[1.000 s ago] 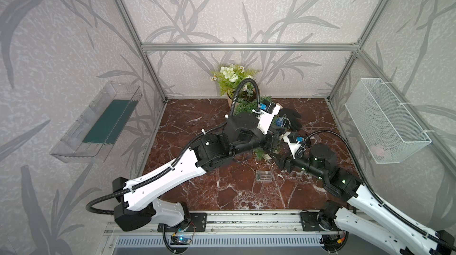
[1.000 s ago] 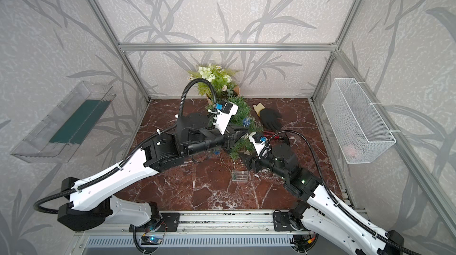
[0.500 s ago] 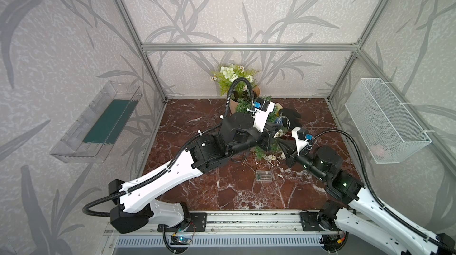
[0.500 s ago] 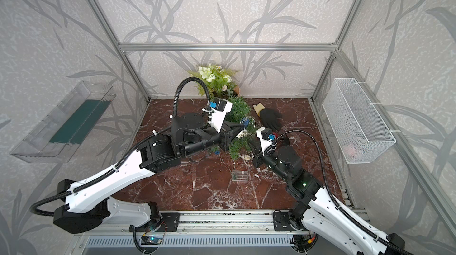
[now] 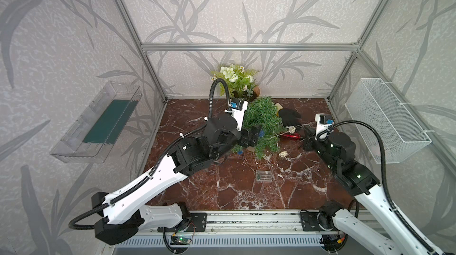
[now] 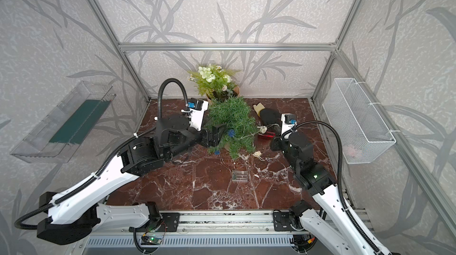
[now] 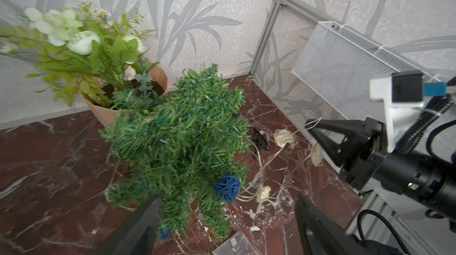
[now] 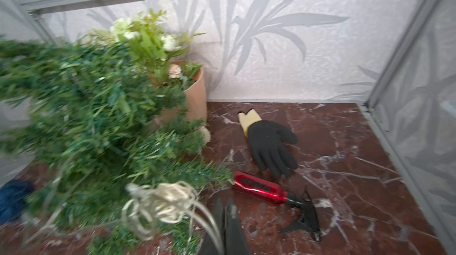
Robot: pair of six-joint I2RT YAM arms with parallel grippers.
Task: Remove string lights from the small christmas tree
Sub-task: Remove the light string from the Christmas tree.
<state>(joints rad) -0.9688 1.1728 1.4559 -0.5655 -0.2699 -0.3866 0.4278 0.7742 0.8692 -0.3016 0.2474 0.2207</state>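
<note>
Red-brown marble forms the worktop (image 5: 222, 192), and the small christmas tree (image 5: 264, 118) stands toward its back, just in front of a potted plant (image 5: 234, 78) with white flowers. The string lights (image 5: 292, 129) are partly off the tree. A blue ball (image 7: 227, 188) hangs among the lower branches, and pale wire trails out on the side toward the right arm. The clear battery box (image 5: 264, 176) lies on the marble in front of the tree, apart from both arms.

The right gripper (image 7: 311, 129) has its jaws together, pinching the wire just beyond a cream ball (image 8: 160, 202). From there the strands run back into the green needles.

The left gripper (image 7: 227, 200) reaches in from the opposite side with its jaws wide apart. Low branches and the blue ball sit between them, and they clamp nothing.

A black glove (image 8: 269, 147) and a red-handled tool (image 8: 259, 188) lie on the marble near the right gripper.
</note>
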